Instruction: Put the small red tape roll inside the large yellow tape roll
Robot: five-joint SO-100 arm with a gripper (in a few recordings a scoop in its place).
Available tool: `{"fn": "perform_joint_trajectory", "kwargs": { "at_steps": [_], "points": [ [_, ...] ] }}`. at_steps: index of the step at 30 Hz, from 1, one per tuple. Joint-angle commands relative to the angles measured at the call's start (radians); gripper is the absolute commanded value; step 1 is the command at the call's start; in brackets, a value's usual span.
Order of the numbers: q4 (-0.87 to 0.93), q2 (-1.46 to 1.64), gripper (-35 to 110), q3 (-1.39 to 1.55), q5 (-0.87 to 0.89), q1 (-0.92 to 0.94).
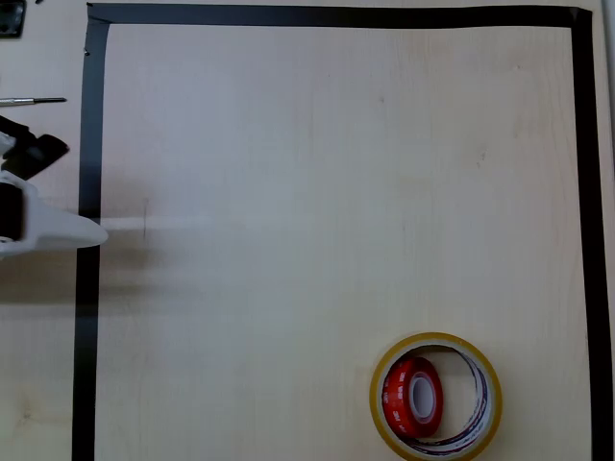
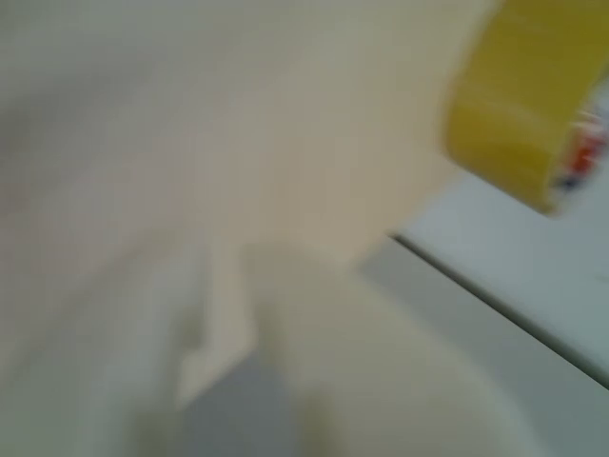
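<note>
The small red tape roll (image 1: pixel 412 396) lies inside the large yellow tape roll (image 1: pixel 436 397) on the table (image 1: pixel 317 192). It looks light, stiff, glossy (probably slippery); grip across its rim. Claw (image 1: pixel 82 233) state: shut.

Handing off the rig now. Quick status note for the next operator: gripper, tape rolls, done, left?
Gripper: at the left edge of the overhead view, over the black tape border, holding nothing visible; shut.
Small red tape roll: inside the large yellow tape roll, leaning against its left inner wall, lower right of the table.
Done: red roll placed inside yellow.
Left: nothing on placement; park the arm if needed.
</note>
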Motion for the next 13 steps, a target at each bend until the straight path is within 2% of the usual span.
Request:
{"fn": "perform_joint_trajectory", "kwargs": {
  "at_steps": [1,13],
  "points": [
    [-0.005,0.018,0,0.049,0.000,-0.008],
    [-0.021,0.018,3,0.127,-0.003,0.002]
  ]
}}
